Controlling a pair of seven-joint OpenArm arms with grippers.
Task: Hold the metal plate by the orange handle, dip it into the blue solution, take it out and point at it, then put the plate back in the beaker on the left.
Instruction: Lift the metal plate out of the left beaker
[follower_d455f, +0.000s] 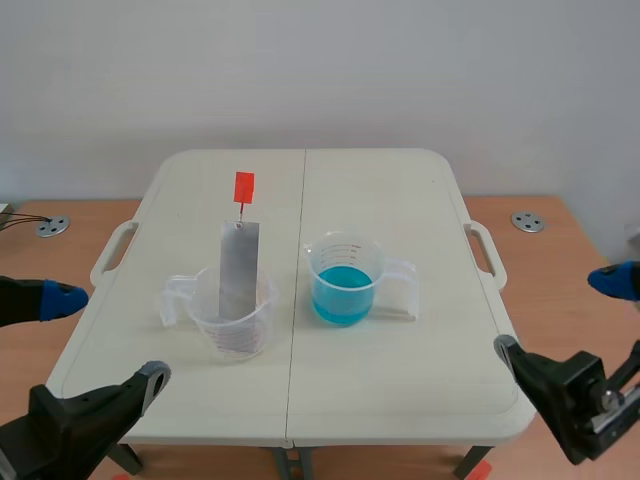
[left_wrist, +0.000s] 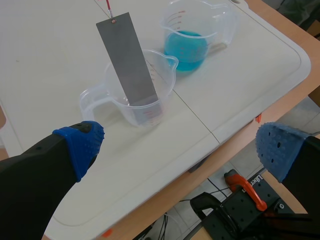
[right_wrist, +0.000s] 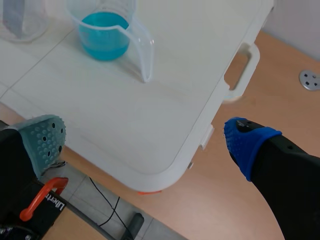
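Scene view is showing both hands hanging low at the near edge of the desk (follower_d455f: 400, 380). The left hand (follower_d455f: 105, 338) and the right hand (follower_d455f: 555, 314) are each gaping wide, with nothing between the pads.

The metal plate (follower_d455f: 238, 270) is standing in the clear beaker on the left (follower_d455f: 255, 335), leaning back a bit against the rim. Its orange handle (follower_d455f: 244, 187) is sticking up well above it on a thin wire. The blue solution (follower_d455f: 343, 295) is sitting in the second beaker (follower_d455f: 345, 250) just to the right, apart from the first.

So I'm reading this as the very start: the plate is sitting untouched, and grabbing the handle is the step that's coming up.

In the left wrist view the plate and its beaker are lying ahead of the spread fingers, but I'm guessing the right hand is the one going for it. It's looking like a fiddly pick. The hand needs to be rising to the height of that little tag, closing on it squarely, then lifting straight up so the light beaker isn't getting dragged or tipped.
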